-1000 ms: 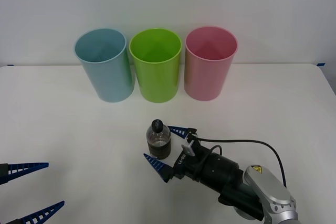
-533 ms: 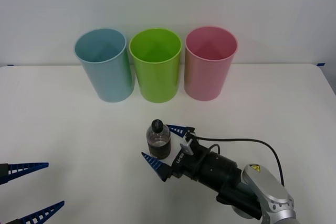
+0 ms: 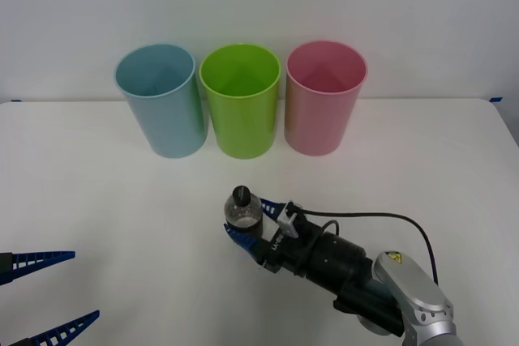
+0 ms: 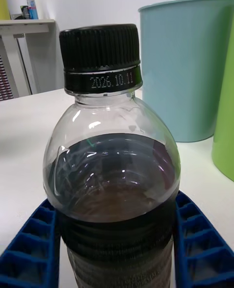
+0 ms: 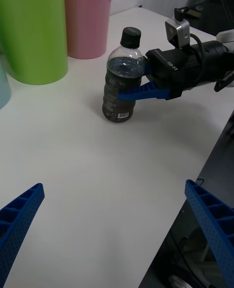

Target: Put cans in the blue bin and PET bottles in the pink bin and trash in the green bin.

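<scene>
1. The left gripper (image 3: 45, 297) sits at the near left edge of the white table (image 3: 97, 200), its 2 blue ribbed fingers spread wide with nothing between them.
2. The right gripper (image 3: 253, 226) reaches in from the near right and is closed around the PET bottle (image 3: 243, 215), 1 blue finger (image 4: 29, 239) pressed against each side of its dark lower body.
3. The bottle stands upright on the table at about the middle, black cap on top, its base resting on the surface in the left wrist view.
4. Well beyond it, at the table's far edge, 3 bins stand upright in a row: the blue bin (image 3: 162, 103) on the left, the green bin (image 3: 242, 104) in the middle, the pink bin (image 3: 323, 99) on the right.
</scene>
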